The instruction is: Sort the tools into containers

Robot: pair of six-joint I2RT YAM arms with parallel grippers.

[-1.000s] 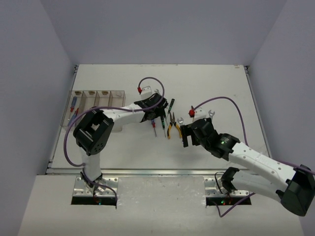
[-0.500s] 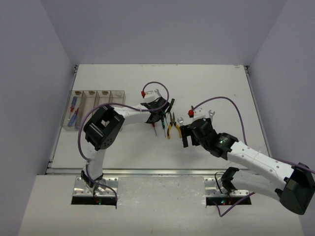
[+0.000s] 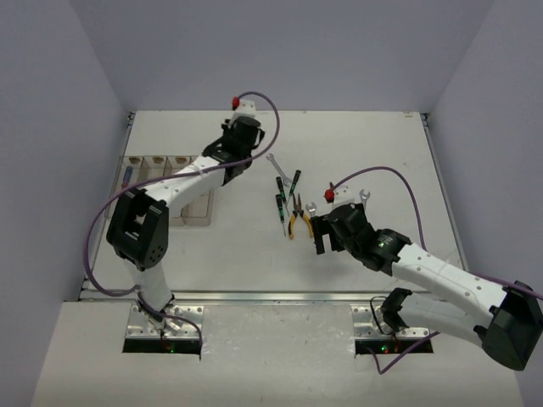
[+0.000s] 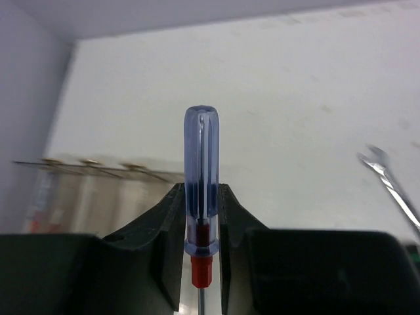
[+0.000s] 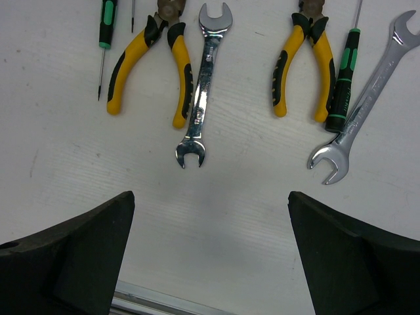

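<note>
My left gripper [image 4: 200,191] is shut on a blue clear-handled screwdriver [image 4: 201,154] with a red collar, its handle sticking out past the jaws. In the top view that gripper [image 3: 237,140] is raised over the back of the table, right of the containers [image 3: 157,168], a row of clear bins also seen in the left wrist view [image 4: 85,190]. My right gripper [image 5: 210,197] stands wide open, nothing between its fingers, just in front of yellow pliers [image 5: 147,65], a silver wrench [image 5: 200,85], a second pair of pliers [image 5: 302,65], a green-black screwdriver [image 5: 342,79] and another wrench [image 5: 367,98].
The leftmost bin holds a blue and red tool [image 3: 125,180]. My left arm lies across the right-hand bins. More tools lie mid-table: a wrench [image 3: 276,161] and green screwdrivers [image 3: 280,193]. The table's front rail [image 5: 164,305] is in front of my right gripper.
My left gripper closed on the blue screwdriver among the tools, then lifted it and swung up and back towards the left. The right arm has not moved.
</note>
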